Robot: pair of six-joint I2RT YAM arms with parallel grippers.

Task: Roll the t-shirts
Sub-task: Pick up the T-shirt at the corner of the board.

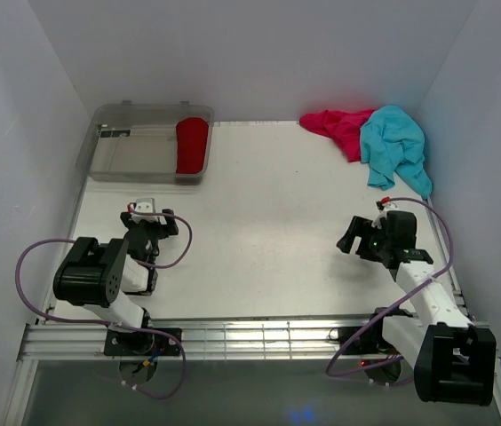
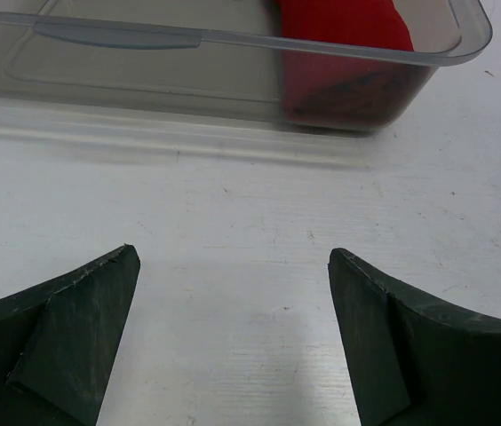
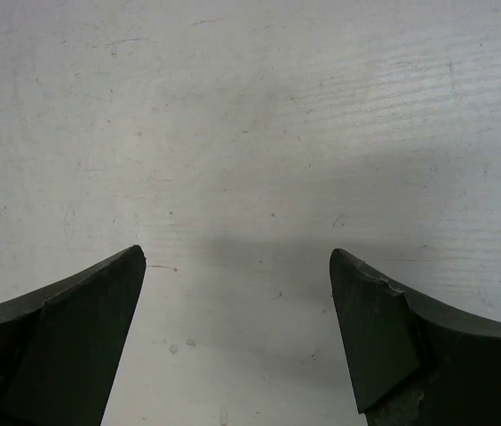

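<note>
Turquoise t-shirt [image 1: 395, 146], seemingly overlapping the magenta t-shirt [image 1: 339, 124], lies beyond the right gripper [image 1: 353, 236].

Top: high over the near edge, looking down on whole white tabletop [image 1: 268, 231]. Left wrist: low, near, facing clear plastic bin [image 2: 144, 84] and red cloth shirt [image 2: 344, 22], both shared with top. Right wrist: close above tabletop.

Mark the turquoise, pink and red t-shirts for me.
turquoise t-shirt [image 1: 394, 142]: top external view, middle of the crumpled cloth.
pink t-shirt [image 1: 337, 124]: top external view, exposed part left of the turquoise one.
red t-shirt [image 1: 192, 146]: top external view, middle of the cloth, inside the clear bin [image 1: 131, 153].
</note>
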